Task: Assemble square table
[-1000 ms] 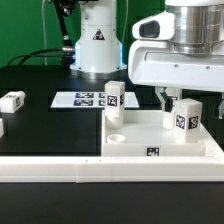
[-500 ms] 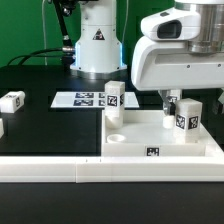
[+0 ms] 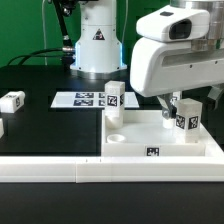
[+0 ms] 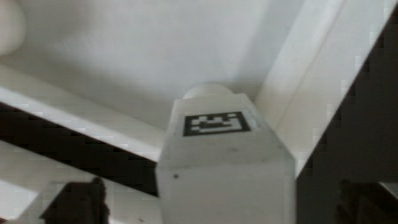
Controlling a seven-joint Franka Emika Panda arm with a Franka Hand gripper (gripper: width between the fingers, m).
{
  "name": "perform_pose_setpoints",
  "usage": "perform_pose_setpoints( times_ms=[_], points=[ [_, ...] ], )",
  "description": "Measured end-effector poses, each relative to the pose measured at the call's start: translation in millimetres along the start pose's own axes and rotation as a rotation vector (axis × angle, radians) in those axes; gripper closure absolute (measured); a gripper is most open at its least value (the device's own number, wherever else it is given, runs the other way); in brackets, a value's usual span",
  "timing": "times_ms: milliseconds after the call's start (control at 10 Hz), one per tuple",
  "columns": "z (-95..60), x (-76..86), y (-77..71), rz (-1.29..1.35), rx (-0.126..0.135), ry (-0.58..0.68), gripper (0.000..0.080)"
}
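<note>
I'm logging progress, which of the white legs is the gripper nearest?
The leg standing in the square table's corner at the exterior view's right, under the gripper; the upright leg and the loose leg sit further left.

Robotics lab, black bench point(image 3: 50, 125), marker board point(image 3: 85, 99), robot base point(image 3: 97, 45)

The white, rounded arm point(image 3: 178, 55) has dark jaws; its base point(image 3: 95, 58) bears a black triangular sticker point(image 3: 98, 37).

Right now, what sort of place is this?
Probably a robotics lab bench: a black table, a flat white marker board with tags, and a large white plastic square slab bearing a tag.
</note>
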State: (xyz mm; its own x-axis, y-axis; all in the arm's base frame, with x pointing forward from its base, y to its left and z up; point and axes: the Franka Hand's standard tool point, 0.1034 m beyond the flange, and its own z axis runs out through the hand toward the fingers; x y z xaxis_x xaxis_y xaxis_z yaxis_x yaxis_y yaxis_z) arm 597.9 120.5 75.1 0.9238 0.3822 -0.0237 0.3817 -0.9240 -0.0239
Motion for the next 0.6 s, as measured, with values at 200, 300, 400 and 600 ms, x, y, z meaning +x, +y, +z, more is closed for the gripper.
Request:
perform_pose_setpoints(
  times_ms=[200,300,400,600],
  points=[
    [0.0,-0.1,0.4,0.001,0.0,0.0,0.0406],
    [0.0,-0.1,0.3,0.016,0.0,0.0,0.0509],
    [0.0,-0.1,0.4,0.033,0.0,0.0,0.0509],
    [0.0,-0.1,0.3,0.067,0.001,0.0,0.0509]
  ],
)
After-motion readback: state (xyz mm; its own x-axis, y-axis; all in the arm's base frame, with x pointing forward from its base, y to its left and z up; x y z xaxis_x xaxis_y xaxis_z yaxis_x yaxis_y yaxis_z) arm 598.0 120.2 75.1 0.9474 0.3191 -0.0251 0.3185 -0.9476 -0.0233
